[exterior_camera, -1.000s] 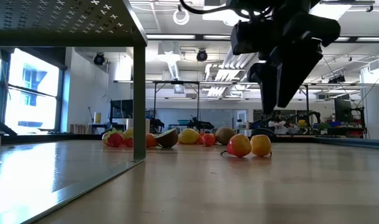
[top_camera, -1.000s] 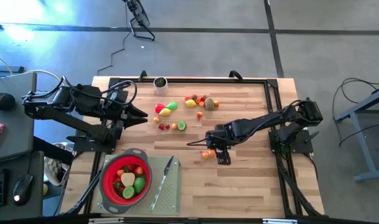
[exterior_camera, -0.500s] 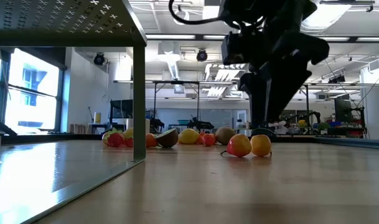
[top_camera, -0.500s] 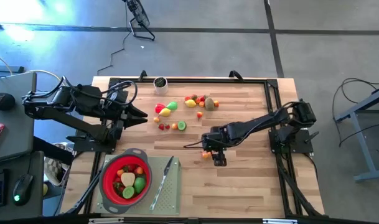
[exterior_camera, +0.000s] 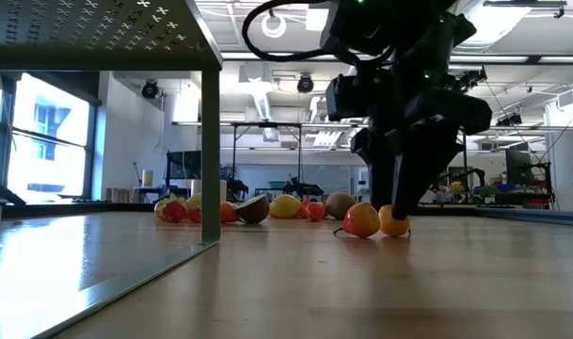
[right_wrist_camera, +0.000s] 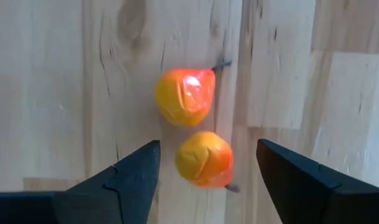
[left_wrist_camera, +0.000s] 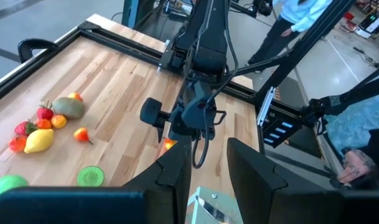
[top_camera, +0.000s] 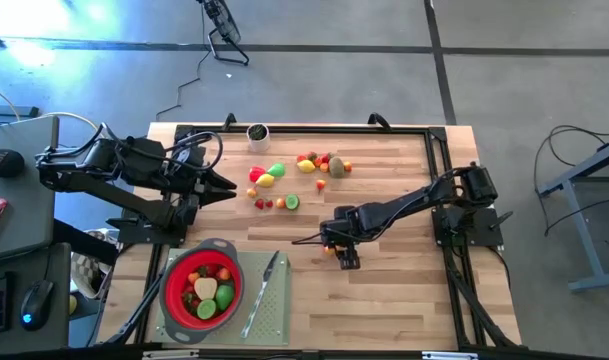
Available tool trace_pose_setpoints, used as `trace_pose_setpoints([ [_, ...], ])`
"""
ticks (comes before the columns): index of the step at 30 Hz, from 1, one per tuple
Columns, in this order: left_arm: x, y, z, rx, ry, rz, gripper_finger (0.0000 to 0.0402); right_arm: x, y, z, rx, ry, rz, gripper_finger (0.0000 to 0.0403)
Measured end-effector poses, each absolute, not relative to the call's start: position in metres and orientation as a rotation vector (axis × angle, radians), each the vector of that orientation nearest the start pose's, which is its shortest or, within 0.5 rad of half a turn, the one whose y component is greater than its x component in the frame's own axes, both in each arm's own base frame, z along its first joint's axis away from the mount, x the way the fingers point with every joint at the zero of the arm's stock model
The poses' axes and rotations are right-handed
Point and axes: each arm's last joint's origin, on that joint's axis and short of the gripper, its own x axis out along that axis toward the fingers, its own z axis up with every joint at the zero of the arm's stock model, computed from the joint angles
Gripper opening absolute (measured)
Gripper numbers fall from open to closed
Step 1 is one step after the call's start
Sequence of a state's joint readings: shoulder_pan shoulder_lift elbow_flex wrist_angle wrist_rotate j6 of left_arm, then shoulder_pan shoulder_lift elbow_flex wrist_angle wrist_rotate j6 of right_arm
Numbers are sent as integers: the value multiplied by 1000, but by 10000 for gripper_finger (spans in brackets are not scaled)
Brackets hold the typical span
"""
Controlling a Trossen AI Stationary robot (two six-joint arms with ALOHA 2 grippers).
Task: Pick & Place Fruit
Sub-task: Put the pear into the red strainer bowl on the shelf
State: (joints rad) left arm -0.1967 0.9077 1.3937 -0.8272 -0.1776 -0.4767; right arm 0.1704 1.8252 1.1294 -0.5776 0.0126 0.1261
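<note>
The right gripper [right_wrist_camera: 205, 171] has dropped low over the two orange-red toy fruits [right_wrist_camera: 195, 127] at centre frame — jaws spread, straddling the nearer one, nothing gripped yet; a grasp looks imminent; the left gripper [top_camera: 224, 183] waits upper left, narrowly parted, empty.

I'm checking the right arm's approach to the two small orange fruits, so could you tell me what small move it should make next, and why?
Probably lower a little further, then close. The right gripper is open, its fingers straddling the nearer orange fruit, which lies on the table ungripped, touching the second fruit.
</note>
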Motion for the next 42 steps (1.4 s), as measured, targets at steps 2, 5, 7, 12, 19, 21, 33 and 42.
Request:
trace_pose_setpoints([
  [2,135,-22,447,-409,332,61,100,336,57,155,-7,1278,53,258],
  [5,135,-22,447,-409,333,61,100,335,57,152,-12,1271,70,258],
  [7,135,-22,447,-409,332,61,100,332,56,147,-13,1273,75,258],
  [12,135,-22,447,-409,332,61,100,326,58,140,-18,1291,81,258],
  [19,135,-22,447,-409,332,61,100,330,59,141,-18,1252,85,258],
  [21,135,-22,447,-409,332,61,99,331,59,141,-17,1245,85,258],
  [33,135,-22,447,-409,332,61,100,330,59,141,-15,1248,83,179],
  [42,135,-22,447,-416,331,62,100,328,59,146,8,1251,73,127],
])
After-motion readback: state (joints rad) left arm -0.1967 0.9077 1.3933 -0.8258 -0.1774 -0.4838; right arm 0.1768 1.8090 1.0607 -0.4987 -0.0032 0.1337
